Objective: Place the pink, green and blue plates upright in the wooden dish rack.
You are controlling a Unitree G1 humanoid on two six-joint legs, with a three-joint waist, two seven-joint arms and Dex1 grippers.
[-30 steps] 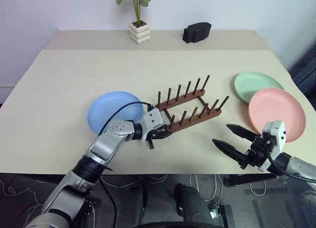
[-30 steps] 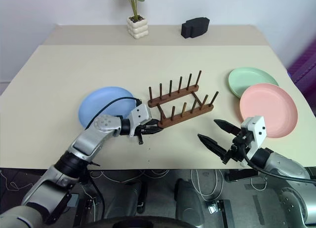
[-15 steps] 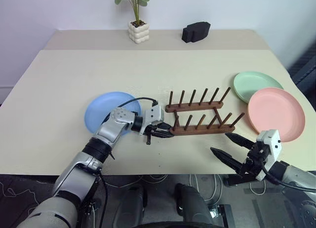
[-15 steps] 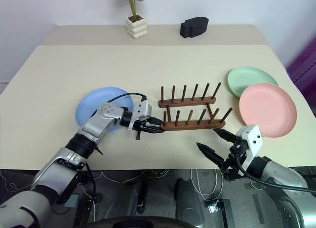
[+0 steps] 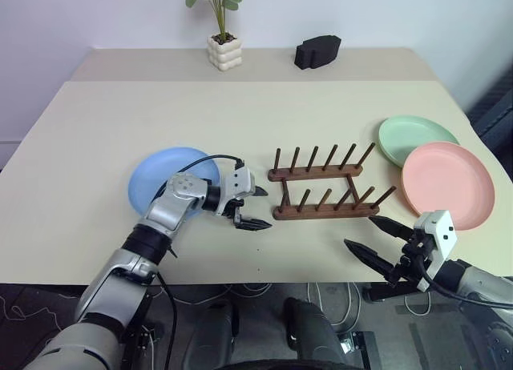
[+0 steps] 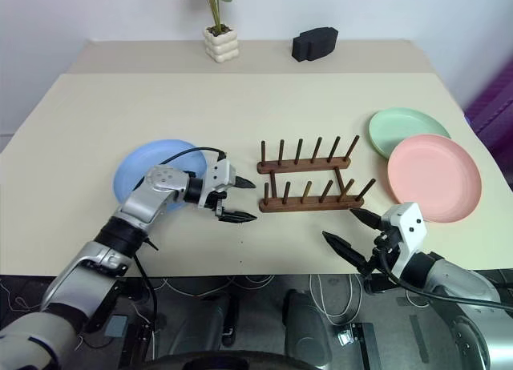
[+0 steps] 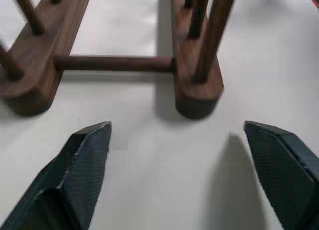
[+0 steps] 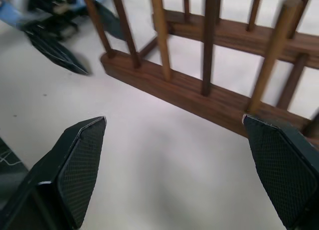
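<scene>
Reaching inward with the left gripper (image 5: 254,207), fingers spread wide, and hovering the right gripper (image 5: 377,239) low, likewise spread.

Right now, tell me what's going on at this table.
The robot is setting up to load plates into the wooden dish rack, which stands empty mid-table. Its left pincer is open just off the rack's left end, holding nothing. The right pincer is open too, hovering near the table's front edge. The blue plate lies flat behind the left arm; the green plate and pink plate lie flat to the rack's right, the pink one overlapping the green. No plate is racked yet.
</scene>
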